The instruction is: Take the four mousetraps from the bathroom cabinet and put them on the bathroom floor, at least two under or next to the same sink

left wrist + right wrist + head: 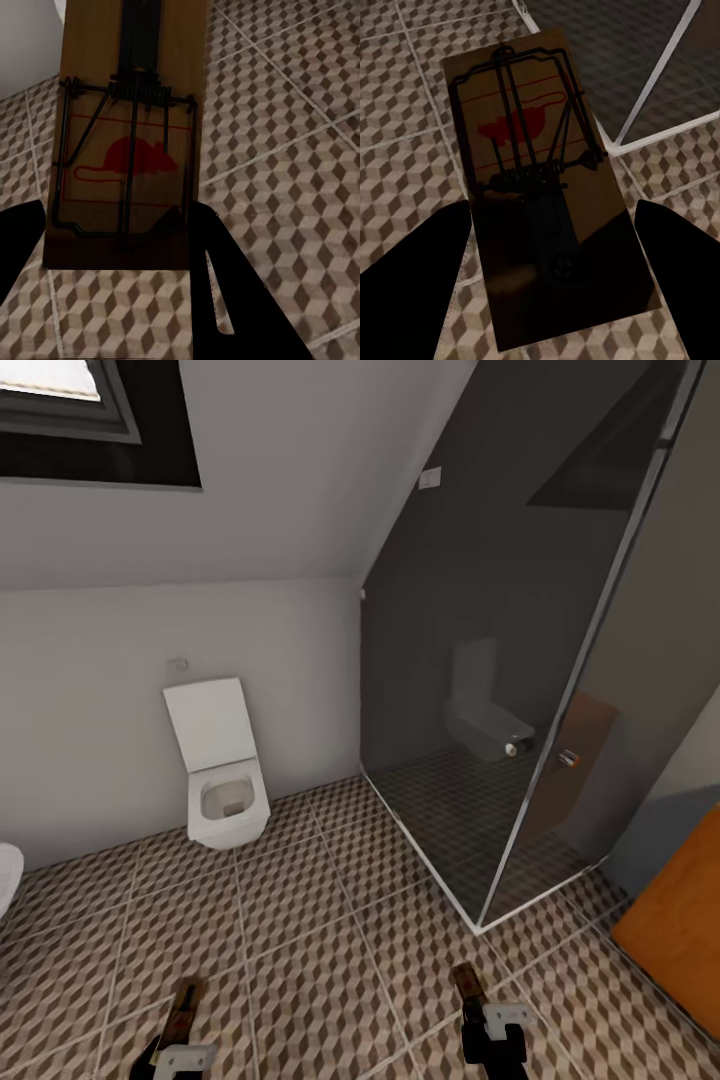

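Left claw point(180, 1050) grips one mousetrap point(124, 142); right claw point(492, 1040) grips a second mousetrap point(547, 187). Both traps are held above the bathroom floor point(330, 920), well short of the toilet point(225, 780). The right trap is nearer the glass shower enclosure point(520, 660).

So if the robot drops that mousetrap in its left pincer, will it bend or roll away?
Probably neither. The mousetrap in the left pincer looks like a stiff flat wooden board, so it should land flat on the bathroom floor. It looks thin, so likely light. Its wire parts could snap.
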